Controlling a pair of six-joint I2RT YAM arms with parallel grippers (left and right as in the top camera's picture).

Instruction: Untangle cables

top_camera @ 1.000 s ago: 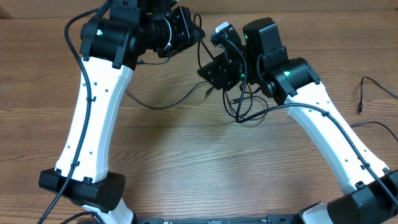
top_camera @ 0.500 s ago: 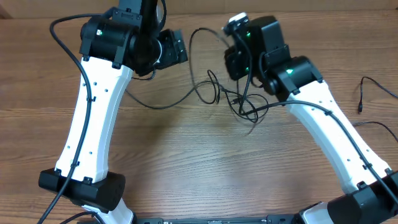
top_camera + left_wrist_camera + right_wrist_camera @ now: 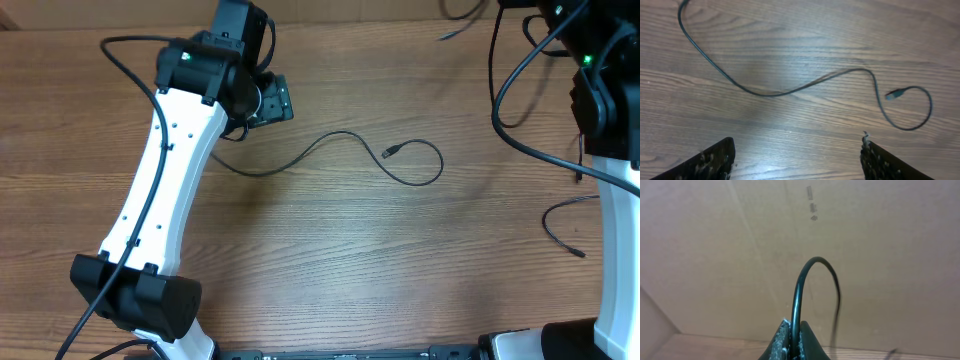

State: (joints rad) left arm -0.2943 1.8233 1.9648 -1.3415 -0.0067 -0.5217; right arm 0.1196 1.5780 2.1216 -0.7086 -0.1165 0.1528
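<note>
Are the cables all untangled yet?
Almost, it looks. One cable lies loose on the table, crossing no other cable. The right gripper pinches a second cable, held up off the table. The left gripper is open and holds nothing. Left to do: lay the held cable down apart.

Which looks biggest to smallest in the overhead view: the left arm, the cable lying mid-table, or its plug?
Largest to smallest:
1. left arm, though nearer the camera
2. cable lying mid-table, long but thin
3. plug, tiny
</note>
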